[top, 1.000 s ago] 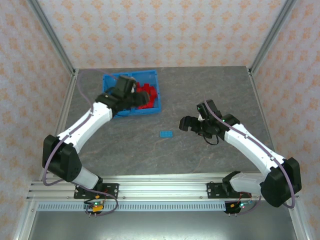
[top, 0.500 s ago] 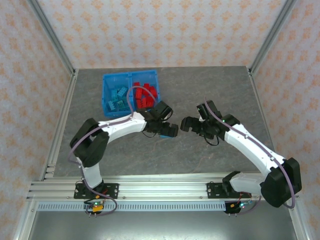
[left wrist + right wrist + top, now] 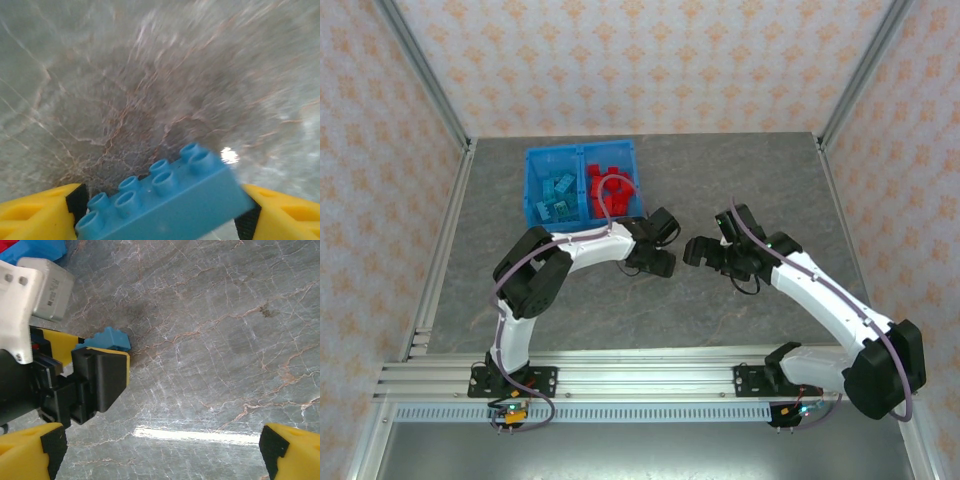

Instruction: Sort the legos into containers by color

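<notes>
Top external: bright blue bin (image 3: 530, 185) at upper centre-left, teal legos (image 3: 558, 195) in its left compartment, red legos (image 3: 620, 185) in its right. Left wrist: left jaws closing on a light-blue brick (image 3: 165, 200) at bottom centre, worktop (image 3: 150, 75) behind. Right wrist: right jaws spread wide, empty.

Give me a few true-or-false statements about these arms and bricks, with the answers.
1. The left pincer is closing on a blue brick. True.
2. The right pincer holds a red brick. False: it stands open and empty.
3. The red bricks lie in the right compartment of the bin. True.
4. Both compartments mix colours. False: the left one holds blue bricks, the right one red.
</notes>
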